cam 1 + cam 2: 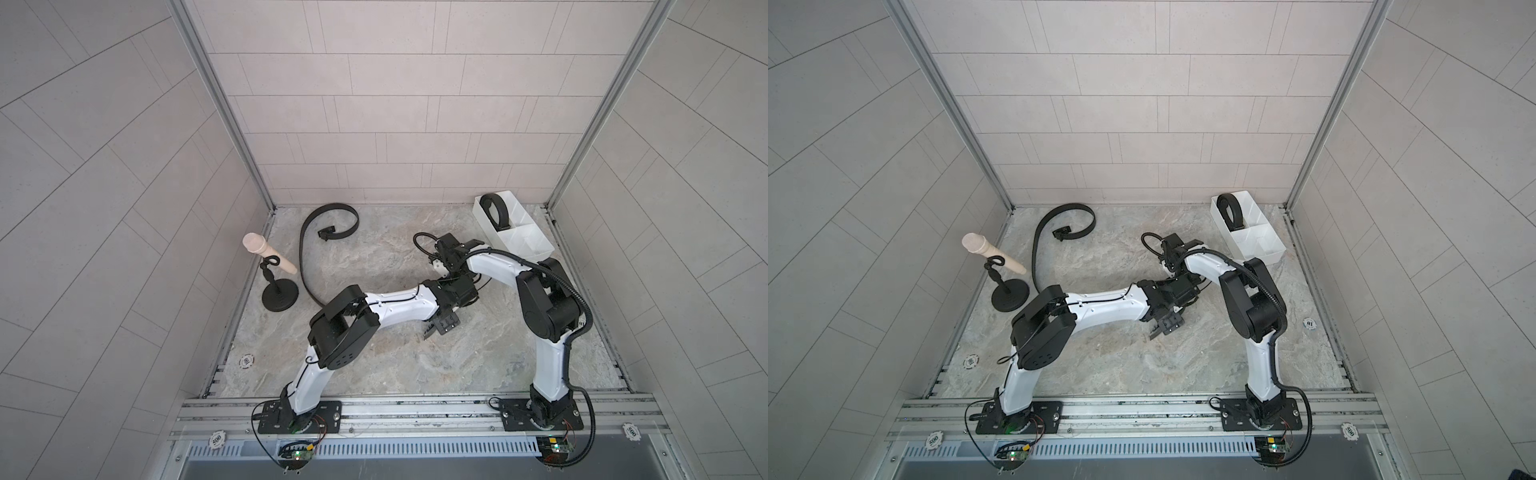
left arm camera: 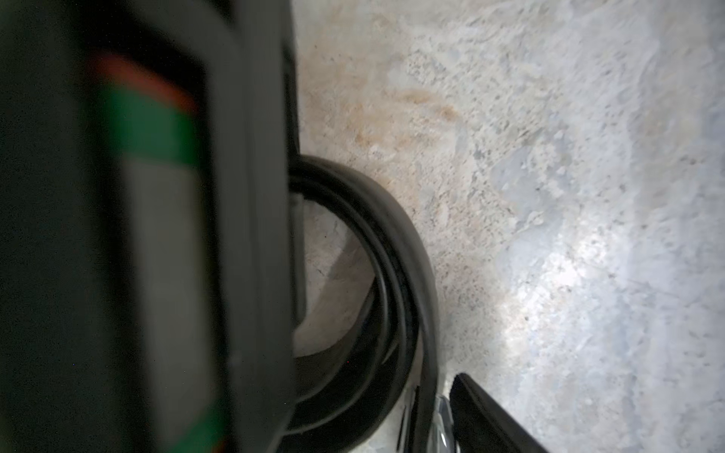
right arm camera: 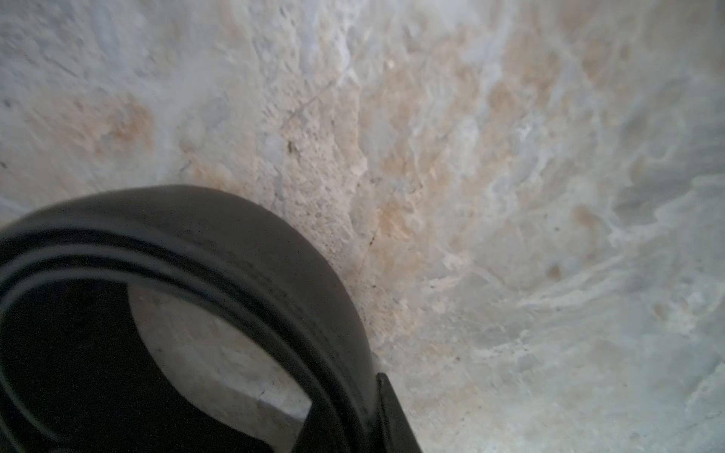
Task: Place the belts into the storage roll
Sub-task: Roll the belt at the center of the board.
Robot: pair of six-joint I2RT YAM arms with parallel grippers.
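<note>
Marbled grey stone counter (image 1: 374,365), walled by pale tiles, carried three black strap belts. One loose curved belt (image 1: 302,249) lay far left, near one black round-based stand (image 1: 279,296) with a beige peg. One coiled belt (image 1: 503,212) stood in the far compartment of the single white divided plastic tray (image 1: 532,252), far right. The third coil (image 3: 274,251) lay between two pincers: the right pincer (image 3: 365,427) gripped its wall; the left pincer (image 2: 368,392) straddled it, fingers apart, and I could not tell whether they pressed it.
</note>
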